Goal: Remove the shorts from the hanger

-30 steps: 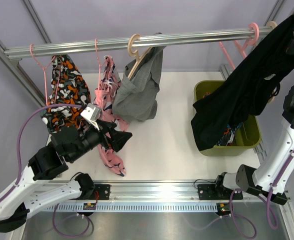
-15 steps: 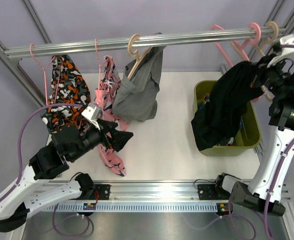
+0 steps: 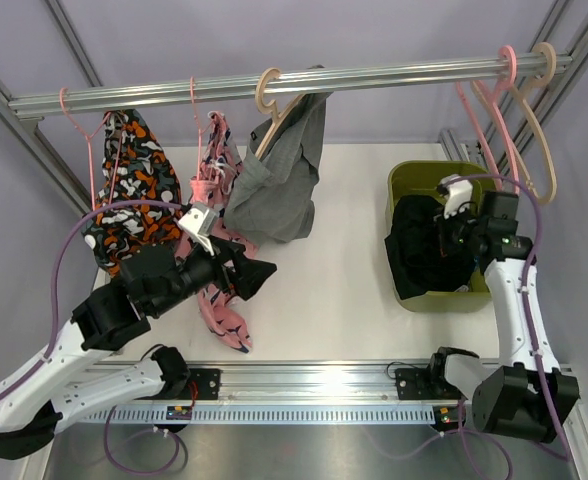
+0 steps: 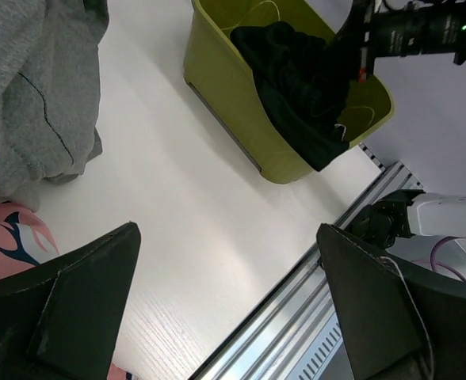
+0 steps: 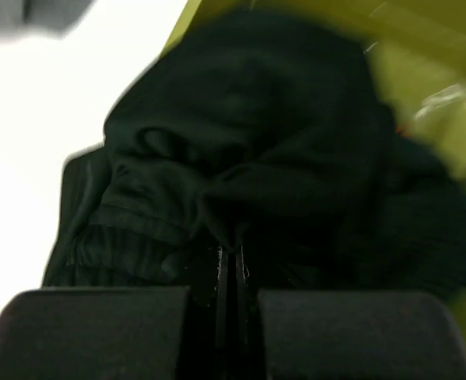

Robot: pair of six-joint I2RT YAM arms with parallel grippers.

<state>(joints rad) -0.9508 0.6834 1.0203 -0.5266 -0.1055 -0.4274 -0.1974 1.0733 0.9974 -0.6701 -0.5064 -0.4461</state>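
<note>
The black shorts lie bunched in the green bin, off any hanger. My right gripper is down in the bin, shut on a fold of the black shorts. The grey shorts hang on a wooden hanger at mid rail. The black-orange-white patterned shorts hang on a pink hanger at the left. My left gripper is open and empty, in front of the grey shorts; its fingers stand wide apart.
A pink patterned garment hangs between the patterned and grey shorts, down to the table. Empty pink and wooden hangers hang at the right end of the metal rail. Frame posts stand at both sides.
My right arm came down from the rail with the black shorts, pulling them off the hanger and into the bin. The freed hangers swing at the right. My left arm shifted slightly right.
</note>
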